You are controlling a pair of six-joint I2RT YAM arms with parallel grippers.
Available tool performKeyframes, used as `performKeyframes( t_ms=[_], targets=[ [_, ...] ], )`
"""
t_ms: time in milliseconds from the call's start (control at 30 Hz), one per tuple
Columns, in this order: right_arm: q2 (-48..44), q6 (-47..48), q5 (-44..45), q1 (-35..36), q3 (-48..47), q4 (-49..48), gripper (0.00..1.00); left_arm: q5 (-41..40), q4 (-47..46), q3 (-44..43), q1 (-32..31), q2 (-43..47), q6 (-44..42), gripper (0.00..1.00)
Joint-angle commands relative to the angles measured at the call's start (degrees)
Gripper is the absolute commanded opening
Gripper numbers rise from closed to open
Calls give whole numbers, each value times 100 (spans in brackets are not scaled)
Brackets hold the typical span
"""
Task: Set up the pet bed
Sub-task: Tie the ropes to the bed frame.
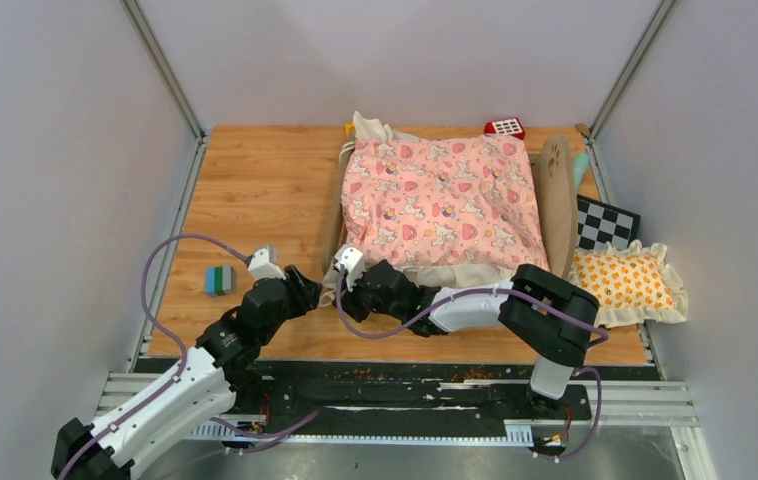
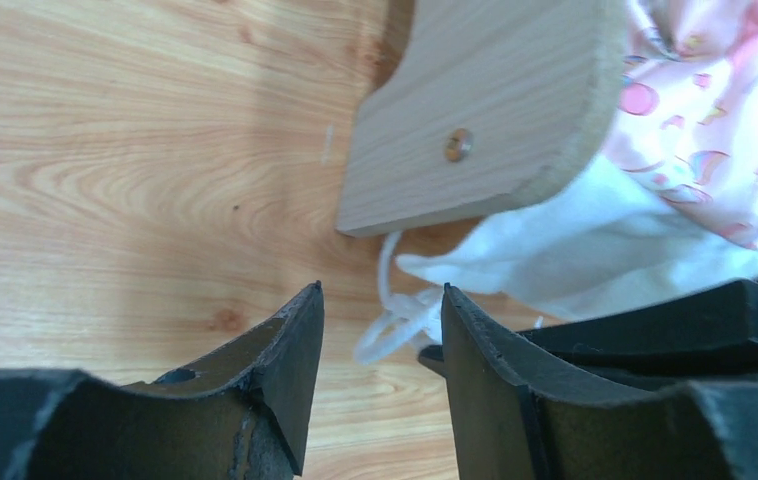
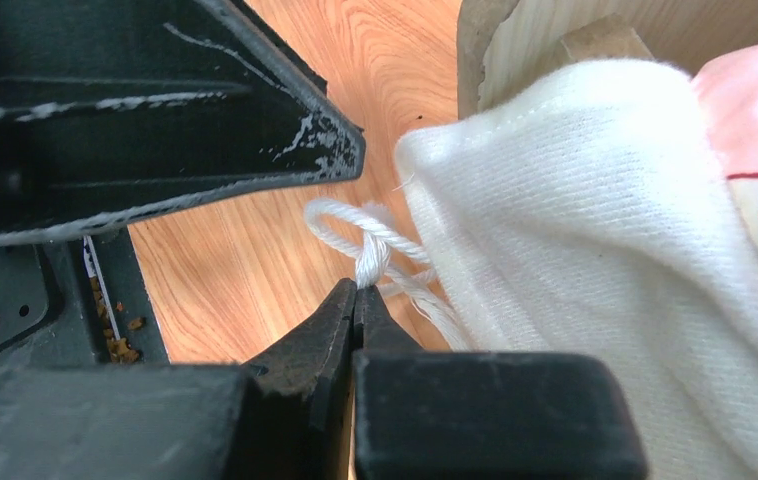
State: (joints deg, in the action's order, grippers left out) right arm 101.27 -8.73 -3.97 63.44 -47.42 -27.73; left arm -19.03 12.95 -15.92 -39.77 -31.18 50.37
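Observation:
The pet bed's light-wood frame (image 1: 557,200) lies mid-table, headboard to the right, with the pink unicorn quilt (image 1: 440,200) spread over it. The striped mattress is hidden. White fabric (image 3: 575,200) with a white cord (image 3: 370,240) hangs at the bed's near-left corner. My right gripper (image 1: 343,292) is shut on the cord's knot, seen in the right wrist view (image 3: 357,290). My left gripper (image 1: 317,290) is open right beside it; in its view (image 2: 383,295) the cord loop (image 2: 395,320) lies between its fingertips, below the wooden frame corner (image 2: 485,110).
An orange-patterned frilled pillow (image 1: 627,283) and a checkerboard (image 1: 605,225) lie right of the bed. A red-white item (image 1: 504,127) sits behind the bed. A small grey-green-blue block (image 1: 219,280) lies at the left. Walls enclose the table on three sides.

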Motion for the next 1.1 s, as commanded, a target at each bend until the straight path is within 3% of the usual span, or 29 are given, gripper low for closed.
performKeyframes(
  t_ms=[0, 400, 767, 1067],
  targets=[
    [94, -65, 19, 6, -169, -170, 0, -238, 230, -3, 256, -183, 318, 54],
    [146, -55, -23, 10, -223, -132, 0, -344, 552, 62, 759, -38, 219, 53],
    [55, -31, -14, 11, -206, -97, 0, 787, -849, 491, 760, -1256, 180, 48],
    [14, -5, 11, 10, -198, -35, 0, 1307, -1653, 695, 760, -1316, 178, 47]
  ],
)
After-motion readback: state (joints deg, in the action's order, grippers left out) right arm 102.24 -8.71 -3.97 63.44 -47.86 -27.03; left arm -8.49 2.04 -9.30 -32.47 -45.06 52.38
